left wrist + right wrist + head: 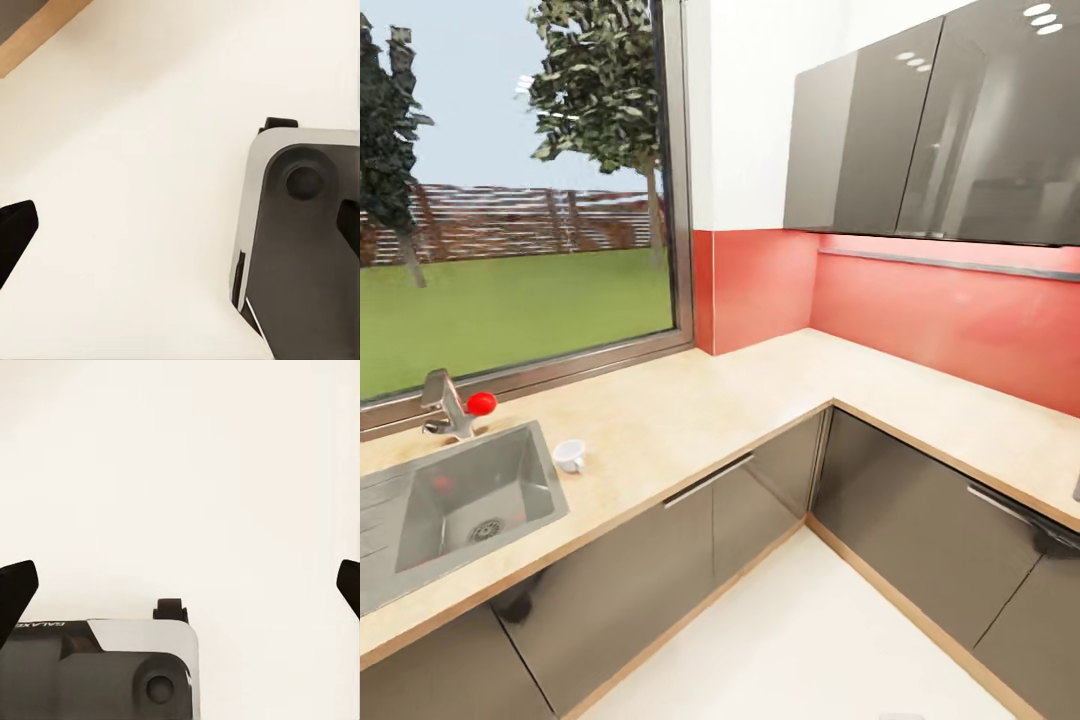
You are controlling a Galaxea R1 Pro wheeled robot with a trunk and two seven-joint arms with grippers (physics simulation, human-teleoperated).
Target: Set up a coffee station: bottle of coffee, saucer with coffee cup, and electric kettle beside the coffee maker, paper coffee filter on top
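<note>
You are looking over an L-shaped beige countertop (690,420) that runs under a big window (510,200) and turns along a red backsplash (950,320). The coffee cup (570,455), small and white, stands upright on the counter just beside the steel sink (470,500). Behind the sink stands a tap (445,400) with a red ball (481,403) next to it. Glossy grey wall cabinets (930,130) hang above the backsplash, and grey base cabinets (710,520) sit below the counter.

Your left gripper (180,232) points down at the pale floor (150,187); its dark fingertips (15,232) sit at opposite edges of the wrist view, spread wide with nothing between them. The robot's grey base (307,247) lies below it. Your right gripper (180,585) is likewise spread wide and empty over the floor, fingertips (16,589) far apart. On the base (97,667) in that view you can read part of a label, "GALAXE", the rest cut off.
</note>
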